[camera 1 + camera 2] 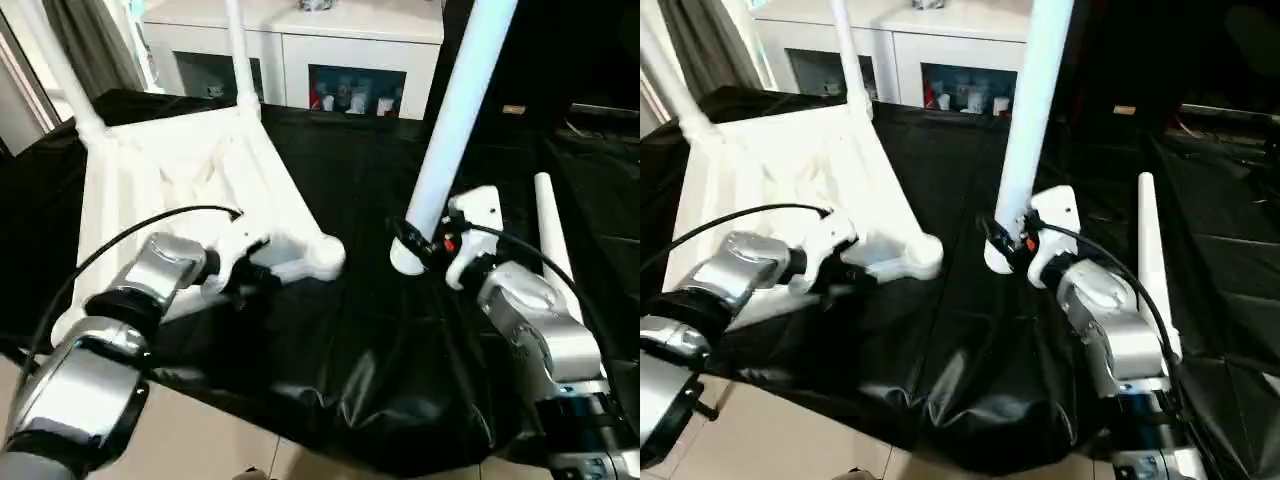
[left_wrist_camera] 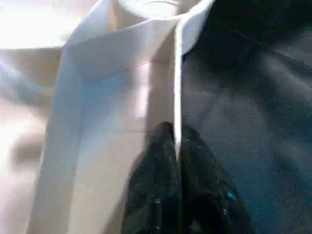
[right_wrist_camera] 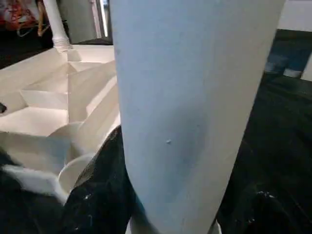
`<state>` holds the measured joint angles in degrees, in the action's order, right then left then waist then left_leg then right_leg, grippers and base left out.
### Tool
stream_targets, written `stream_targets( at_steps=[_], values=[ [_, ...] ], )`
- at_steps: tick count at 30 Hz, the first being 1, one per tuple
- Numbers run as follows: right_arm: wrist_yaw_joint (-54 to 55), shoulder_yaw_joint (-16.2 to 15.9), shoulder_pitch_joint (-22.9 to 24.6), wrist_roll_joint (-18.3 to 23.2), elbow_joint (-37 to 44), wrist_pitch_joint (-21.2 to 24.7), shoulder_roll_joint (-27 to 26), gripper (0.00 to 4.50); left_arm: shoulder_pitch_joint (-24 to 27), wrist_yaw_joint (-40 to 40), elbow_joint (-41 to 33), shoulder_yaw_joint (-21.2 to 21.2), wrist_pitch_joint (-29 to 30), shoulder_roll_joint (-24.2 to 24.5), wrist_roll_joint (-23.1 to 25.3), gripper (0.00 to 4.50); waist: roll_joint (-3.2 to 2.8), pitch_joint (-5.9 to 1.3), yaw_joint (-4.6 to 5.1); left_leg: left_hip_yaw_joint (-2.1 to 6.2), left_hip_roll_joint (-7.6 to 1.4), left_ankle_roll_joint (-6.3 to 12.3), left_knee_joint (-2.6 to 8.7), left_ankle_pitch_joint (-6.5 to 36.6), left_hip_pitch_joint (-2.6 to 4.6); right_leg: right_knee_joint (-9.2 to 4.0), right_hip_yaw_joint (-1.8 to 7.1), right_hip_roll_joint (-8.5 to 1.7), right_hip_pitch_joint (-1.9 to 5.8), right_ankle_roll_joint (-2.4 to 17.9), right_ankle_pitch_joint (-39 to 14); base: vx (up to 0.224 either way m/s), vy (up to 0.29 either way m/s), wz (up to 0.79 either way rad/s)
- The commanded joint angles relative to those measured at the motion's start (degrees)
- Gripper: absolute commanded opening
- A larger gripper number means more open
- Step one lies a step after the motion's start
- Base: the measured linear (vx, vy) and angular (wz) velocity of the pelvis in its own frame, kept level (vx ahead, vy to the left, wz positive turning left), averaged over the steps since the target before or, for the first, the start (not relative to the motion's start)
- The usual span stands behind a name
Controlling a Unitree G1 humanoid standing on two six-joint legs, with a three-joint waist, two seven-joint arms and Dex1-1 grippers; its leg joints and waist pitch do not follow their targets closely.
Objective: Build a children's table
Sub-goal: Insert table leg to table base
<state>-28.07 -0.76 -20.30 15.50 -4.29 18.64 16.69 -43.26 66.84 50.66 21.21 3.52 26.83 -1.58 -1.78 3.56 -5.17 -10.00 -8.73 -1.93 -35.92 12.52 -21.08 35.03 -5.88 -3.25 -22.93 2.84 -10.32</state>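
The children's table top [image 1: 190, 170] lies upside down on the black-draped work table, ribbed side up. Two white legs [image 1: 237, 50] stand in its far corner sockets. My left gripper [image 1: 250, 278] is shut on the top's thin side rim [image 2: 178, 73] just short of the near-right corner socket [image 1: 325, 258]; one black finger sits on each side of the rim. My right gripper [image 1: 415, 245] is shut on a third white leg [image 1: 455, 110], holding it upright with its foot above the cloth, a short way right of that socket. A fourth leg [image 1: 553, 235] lies on the cloth at far right.
The black cloth [image 1: 330, 400] hangs in folds over the work table's front edge, with pale floor tiles [image 1: 200, 440] below. A white cabinet [image 1: 300, 40] with open shelves stands behind the table. Cables run along both my forearms.
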Motion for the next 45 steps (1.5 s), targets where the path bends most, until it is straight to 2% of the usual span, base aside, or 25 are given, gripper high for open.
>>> stream_targets(
  at_steps=[1,2,3,4,5,7,8,9,10,11,14,15,16,18,20,22,23,28,32,37,45],
  values=[
    [-1.2,-0.1,-0.2,1.2,2.5,1.0,0.2,1.86,4.0,5.9,-8.6,2.4,-0.3,0.2,-2.1,0.0,-0.37,-4.84,-0.35,2.31,-5.61,2.39,4.34,3.5,0.67,-2.91,4.55,-7.63,3.95,13.0,-2.4,0.0,0.0,0.0],
    [-1.5,-0.3,-0.1,1.4,2.8,1.2,0.2,1.86,5.2,6.4,-11.6,2.6,0.3,0.5,-2.6,0.0,-0.29,-4.62,-0.29,2.18,-5.58,2.53,4.45,3.8,0.54,-3.04,4.58,-7.53,3.89,12.9,-3.5,0.0,0.0,0.0],
    [-2.0,-0.5,0.1,2.1,3.4,1.8,0.0,1.86,6.6,5.7,-14.3,2.8,0.3,0.6,-2.7,0.0,-0.09,-4.55,-0.56,1.96,-5.64,2.41,4.45,4.6,0.97,-3.36,4.66,-7.39,3.56,12.5,-5.4,0.0,0.0,0.0],
    [-2.2,-0.6,0.2,2.5,3.8,2.3,-0.2,1.86,7.3,5.1,-15.8,2.8,0.1,0.6,-2.8,0.0,-0.23,-4.34,-0.66,1.86,-5.51,2.58,4.45,4.8,0.95,-3.55,4.68,-7.19,3.36,12.3,-6.6,0.0,0.0,0.0],
    [-2.7,-0.9,0.5,3.2,4.5,2.9,-0.4,1.86,8.7,4.5,-18.5,2.9,-0.4,0.8,-3.0,0.0,-0.09,-4.25,-1.12,1.66,-5.5,2.33,4.5,5.7,1.22,-3.9,4.69,-7.07,3.14,11.7,-9.2,0.0,0.0,0.0],
    [-2.8,-1.0,0.5,3.4,4.7,3.1,-0.5,1.86,9.2,4.8,-19.4,2.7,-0.5,0.9,-2.9,0.0,-0.34,-4.16,-1.58,1.56,-5.54,1.75,4.62,6.5,1.32,-4.06,4.64,-7.03,2.98,10.7,-12.0,0.0,0.0,0.0],
    [-3.3,-1.3,0.7,4.1,5.4,3.8,-1.1,1.86,11.1,4.0,-22.2,2.4,-0.4,1.1,-2.2,0.0,0.04,-4.04,-1.62,1.52,-5.47,1.35,4.81,7.1,1.29,-4.3,4.58,-6.94,2.94,9.7,-13.9,0.0,0.0,0.0],
    [-3.5,-1.6,0.6,4.6,5.6,4.1,-1.6,1.86,12.1,2.5,-23.2,2.1,-0.4,1.1,-1.5,0.0,0.08,-4.08,-1.62,1.8,-5.66,1.02,4.96,7.0,0.95,-4.0,4.63,-7.24,3.24,9.2,-14.4,0.0,0.0,0.0],
    [-3.5,-1.6,0.6,4.6,5.6,4.1,-1.7,1.86,12.1,2.4,-23.3,2.0,-0.4,1.1,-1.4,0.0,0.09,-4.02,-1.52,1.8,-5.62,0.98,5.04,7.2,0.86,-4.07,4.57,-7.15,3.2,8.7,-15.1,0.0,0.0,0.0],
    [-3.6,-1.6,0.4,4.7,5.5,4.1,-2.0,1.86,12.7,1.1,-23.6,1.3,-0.5,1.0,-1.1,0.0,0.4,-4.04,-1.46,1.64,-5.45,0.89,4.99,7.6,1.17,-4.39,4.6,-7.08,2.97,8.1,-16.4,0.0,0.0,0.0],
    [-4.1,-1.5,0.1,5.8,5.7,5.2,-2.7,1.86,13.2,-0.8,-23.6,-0.3,-0.7,0.6,-1.2,0.0,0.42,-4.09,-1.5,1.65,-5.04,1.15,4.84,6.4,0.71,-4.44,4.65,-7.17,3.17,7.0,-17.5,0.0,0.0,0.0],
    [-4.1,-1.5,0.1,5.8,5.7,5.2,-2.7,1.86,13.2,-0.8,-23.6,-0.3,-0.7,0.6,-1.2,0.0,0.37,-4.08,-1.46,1.66,-5.03,1.24,4.86,6.2,0.68,-4.49,4.62,-7.15,3.14,6.9,-17.5,0.0,0.0,0.0],
    [-4.4,-1.6,0.2,6.0,5.8,5.6,-2.7,1.86,13.3,-1.0,-23.9,-0.5,-0.5,0.6,-1.2,0.0,0.6,-4.04,-1.34,1.66,-5.04,1.28,4.9,6.1,0.65,-4.51,4.6,-7.06,3.12,6.7,-17.6,0.0,0.0,0.0],
    [-5.3,-2.3,0.6,6.5,6.5,7.0,-2.3,1.86,13.7,-1.2,-24.9,-0.8,0.7,0.6,-1.9,0.0,0.52,-4.1,-1.2,1.73,-5.01,1.51,4.87,5.5,0.53,-4.42,4.56,-7.0,3.14,6.5,-17.4,0.0,0.0,0.0],
    [-6.6,-4.1,1.2,6.1,7.4,9.2,-1.2,1.86,14.0,-0.9,-25.2,-1.7,1.9,0.0,-2.9,0.0,0.46,-4.1,-1.12,1.68,-4.98,1.67,4.82,5.3,0.58,-4.42,4.54,-6.96,3.13,6.6,-17.3,0.0,0.0,0.0],
    [-6.5,-4.5,1.2,5.9,7.3,9.6,-1.1,1.86,14.0,-0.9,-25.1,-1.8,2.0,-0.2,-2.9,0.0,0.49,-4.19,-1.14,1.63,-4.93,1.92,4.75,4.7,0.5,-4.35,4.55,-6.89,3.16,6.5,-16.4,0.0,0.0,0.0],
    [-6.0,-4.9,1.1,5.4,6.6,10.0,-1.1,1.86,13.7,-1.3,-24.3,-1.8,1.7,-0.5,-2.3,0.0,0.24,-4.18,-1.09,1.67,-4.95,1.99,4.75,4.6,0.49,-4.41,4.5,-6.87,3.04,6.6,-16.1,0.0,0.0,0.0],
    [-6.4,-6.3,1.2,5.1,6.9,12.2,-1.3,1.86,13.0,-2.3,-22.6,-1.9,1.5,-1.3,-1.2,0.0,0.39,-4.2,-1.09,1.67,-4.94,1.85,4.77,4.9,0.5,-4.36,4.5,-6.87,3.12,7.0,-15.4,0.0,0.0,0.0],
    [-6.5,-6.9,1.3,5.5,7.2,13.8,-1.5,1.86,12.4,-3.4,-21.6,-2.4,1.9,-2.2,-0.7,0.0,0.54,-4.05,-1.13,1.57,-4.8,1.75,4.76,5.5,0.57,-4.79,4.51,-6.86,3.03,6.2,-18.1,0.0,0.0,0.0],
    [-6.1,-7.6,0.6,4.1,4.4,12.9,-1.6,1.86,11.9,-3.6,-20.8,-2.6,1.8,-2.7,-0.4,0.0,0.54,-3.99,-1.08,1.72,-4.82,1.25,4.87,6.4,0.64,-5.18,4.43,-6.91,2.93,4.7,-21.4,0.0,0.0,0.0],
    [-5.1,-6.8,-1.9,2.7,-1.8,10.3,-3.3,1.86,11.7,-3.8,-20.4,-3.2,1.7,-3.3,-0.7,0.0,0.37,-4.07,-0.99,1.67,-4.83,1.3,4.78,6.0,0.6,-4.97,4.44,-6.97,2.87,6.0,-19.2,0.0,0.0,0.0]
  ],
)
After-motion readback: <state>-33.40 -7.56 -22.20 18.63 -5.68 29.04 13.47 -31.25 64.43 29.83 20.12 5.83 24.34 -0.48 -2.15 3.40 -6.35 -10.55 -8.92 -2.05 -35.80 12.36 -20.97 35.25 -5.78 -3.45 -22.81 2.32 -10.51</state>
